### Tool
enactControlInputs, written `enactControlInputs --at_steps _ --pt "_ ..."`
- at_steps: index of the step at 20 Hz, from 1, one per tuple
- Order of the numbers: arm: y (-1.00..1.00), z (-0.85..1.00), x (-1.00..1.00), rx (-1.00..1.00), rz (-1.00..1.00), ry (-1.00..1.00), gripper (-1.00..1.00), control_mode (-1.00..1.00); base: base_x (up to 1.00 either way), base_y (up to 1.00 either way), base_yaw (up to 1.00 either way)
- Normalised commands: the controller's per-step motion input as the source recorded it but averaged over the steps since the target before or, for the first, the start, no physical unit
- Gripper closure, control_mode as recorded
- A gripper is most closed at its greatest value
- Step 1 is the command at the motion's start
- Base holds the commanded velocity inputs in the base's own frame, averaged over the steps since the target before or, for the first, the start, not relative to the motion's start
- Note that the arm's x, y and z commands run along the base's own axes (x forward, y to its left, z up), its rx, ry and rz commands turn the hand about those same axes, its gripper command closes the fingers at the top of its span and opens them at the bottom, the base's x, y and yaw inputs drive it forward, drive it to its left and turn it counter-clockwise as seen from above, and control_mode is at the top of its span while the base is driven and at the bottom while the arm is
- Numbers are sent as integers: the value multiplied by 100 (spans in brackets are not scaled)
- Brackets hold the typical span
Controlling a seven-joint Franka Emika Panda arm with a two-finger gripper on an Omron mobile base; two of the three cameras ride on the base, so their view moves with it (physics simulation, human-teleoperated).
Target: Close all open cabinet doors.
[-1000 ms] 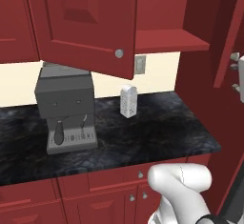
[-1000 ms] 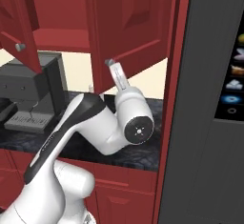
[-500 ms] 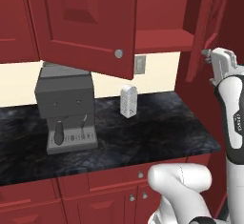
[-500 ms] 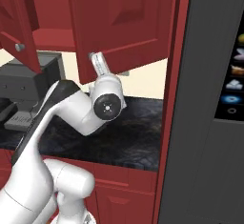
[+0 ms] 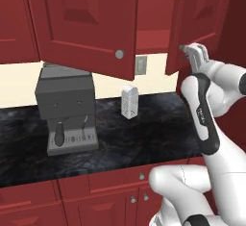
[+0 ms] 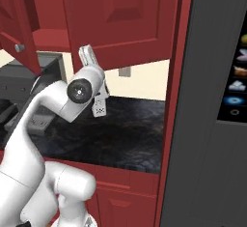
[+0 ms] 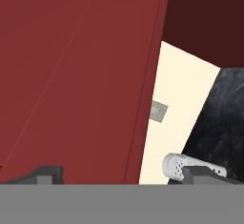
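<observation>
The cabinet doors (image 5: 91,23) look like smooth painted wood, dark red with a soft sheen, each knob (image 5: 119,54) silvery metal. The counter (image 5: 144,133) is polished dark mottled stone. The coffee machine (image 5: 65,107) is matt grey. The arm (image 5: 206,119) looks like glossy white plastic.

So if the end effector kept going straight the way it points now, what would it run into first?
Most likely the inner face of the open right cabinet door. In the hand view that red panel lies directly ahead of the open end effector, with the wall and counter off to one side. The remaining gap is hard to judge.
</observation>
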Motion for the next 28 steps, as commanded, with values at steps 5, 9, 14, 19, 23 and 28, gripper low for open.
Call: enactControlInputs --at_steps 5,9,14,19,23,28 --pt "23 29 50 3 -4 13 -100 -100 0 0 0" --pt "4 37 54 7 -2 20 -100 -100 0 0 0" --pt "0 29 54 6 0 20 -100 -100 0 0 0" --pt "1 1 53 2 -1 13 -100 -100 0 0 0" --pt "0 -4 61 0 0 5 -100 -100 0 0 0" --pt "0 -17 78 0 0 0 -100 -100 0 0 0"
